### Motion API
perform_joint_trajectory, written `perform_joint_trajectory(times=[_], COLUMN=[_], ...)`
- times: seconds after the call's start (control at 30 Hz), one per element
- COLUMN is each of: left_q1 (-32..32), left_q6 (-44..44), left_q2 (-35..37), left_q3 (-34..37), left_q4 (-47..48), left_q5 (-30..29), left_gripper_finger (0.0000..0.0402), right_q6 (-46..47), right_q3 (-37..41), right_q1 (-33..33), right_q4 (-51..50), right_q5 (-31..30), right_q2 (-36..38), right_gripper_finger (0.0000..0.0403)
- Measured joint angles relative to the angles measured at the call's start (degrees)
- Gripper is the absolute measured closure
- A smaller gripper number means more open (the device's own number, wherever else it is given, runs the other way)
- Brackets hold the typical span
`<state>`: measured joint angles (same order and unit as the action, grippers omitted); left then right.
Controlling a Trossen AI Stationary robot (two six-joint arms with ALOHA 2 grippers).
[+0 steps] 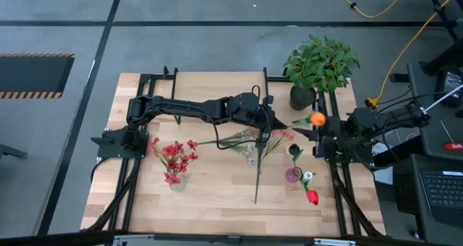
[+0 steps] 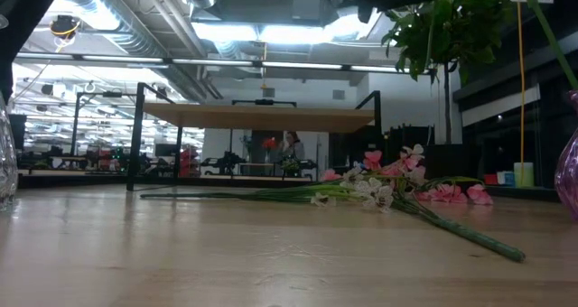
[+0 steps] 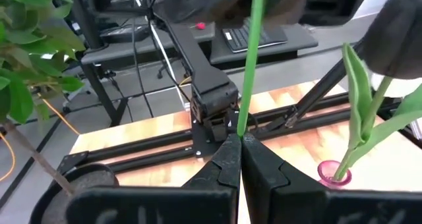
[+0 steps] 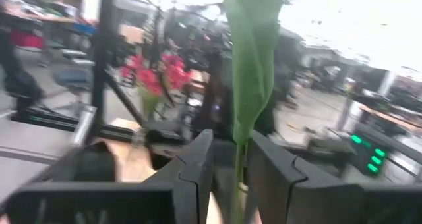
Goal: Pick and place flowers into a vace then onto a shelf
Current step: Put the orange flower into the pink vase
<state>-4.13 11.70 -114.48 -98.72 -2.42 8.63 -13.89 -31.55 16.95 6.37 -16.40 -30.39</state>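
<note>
My left gripper [image 1: 263, 124] is high over the table's middle, shut on an orange flower's green stem [image 1: 257, 166] that runs toward my right gripper. My right gripper [image 1: 307, 129] is at the right, part open around the stem of this orange flower [image 1: 317, 119] with a green leaf [image 4: 250, 59]. Pink and white flowers [image 2: 379, 188] lie flat on the table beside a clear vase [image 1: 251, 156]. A purple vase [image 1: 293, 175] holds a dark bloom, and a clear vase [image 1: 175, 179] at the left holds red flowers [image 1: 173, 155]. The shelf [image 2: 262, 117] stands at the far side. My left gripper pinches the bare green stem [image 3: 242, 122] between its two fingertips [image 3: 227, 151]. The fingers lie across the stem. The stem is lifted clear of the table. My right gripper has the orange flower's stem [image 4: 236, 174] between its two fingers [image 4: 198, 165], just below the leaf. The fingers lie across the stem. The flower is lifted clear of the table, and its bloom does not show in the wrist view.
A bushy green plant in a black pot [image 1: 318, 65] stands at the far right corner. A red flower [image 1: 312, 197] and a white one [image 1: 307, 177] stand in the purple vase. Black frame rails [image 1: 130, 188] run along both table sides. Bare wood lies in the near left.
</note>
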Motion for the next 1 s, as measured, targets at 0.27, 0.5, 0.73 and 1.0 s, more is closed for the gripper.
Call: perform_joint_trajectory(times=[0.27, 0.5, 0.73, 1.0], left_q1=[-1.5, -1.4, -1.0, 1.0], left_q6=[-0.4, -0.4, 2.5, 3.0], left_q2=[0.0, 0.0, 0.1, 0.7], left_q3=[0.0, 0.0, 0.0, 0.0], left_q4=[0.0, 0.2, 2.6, 3.1], left_q5=[0.0, 0.0, 0.4, 0.5], left_gripper_finger=[0.04, 0.04, 0.04, 0.0353], right_q6=[0.2, 0.2, 0.1, 1.1], right_q3=[0.0, 0.0, 0.0, -2.0], right_q1=[-1.4, -3.2, -4.9, -5.1], right_q4=[0.3, 0.3, 0.0, -6.9], right_q5=[2.4, 2.6, 2.6, 2.6], right_q2=[-0.1, -0.2, -0.3, 1.9], right_gripper_finger=[0.0312, 0.0359, 0.0395, 0.04])
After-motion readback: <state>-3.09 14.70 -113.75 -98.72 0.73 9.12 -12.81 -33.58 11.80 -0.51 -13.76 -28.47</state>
